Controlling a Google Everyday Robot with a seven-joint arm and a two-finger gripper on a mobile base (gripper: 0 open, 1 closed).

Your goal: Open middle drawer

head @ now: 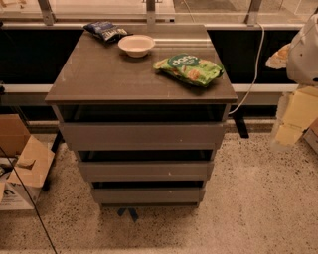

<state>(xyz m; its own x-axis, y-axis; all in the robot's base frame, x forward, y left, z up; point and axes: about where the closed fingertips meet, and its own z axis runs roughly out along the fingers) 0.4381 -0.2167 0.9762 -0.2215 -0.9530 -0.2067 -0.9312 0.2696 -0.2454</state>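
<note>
Likely an office or lab: speckled terrazzo floor (258,208), cardboard boxes (25,163) lower left, glass partition (99,7) along the top. The gripper (290,124) hangs at the right edge.

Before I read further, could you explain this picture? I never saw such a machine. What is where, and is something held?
There is one camera view, looking down at a grey-brown cabinet with three flat drawers. The middle drawer looks shut. On the cabinet top lie a white round bowl, a green snack bag and a dark blue snack bag. The pale shape at the right edge seems to be the robot's gripper, apart from the cabinet; I see nothing held.
</note>
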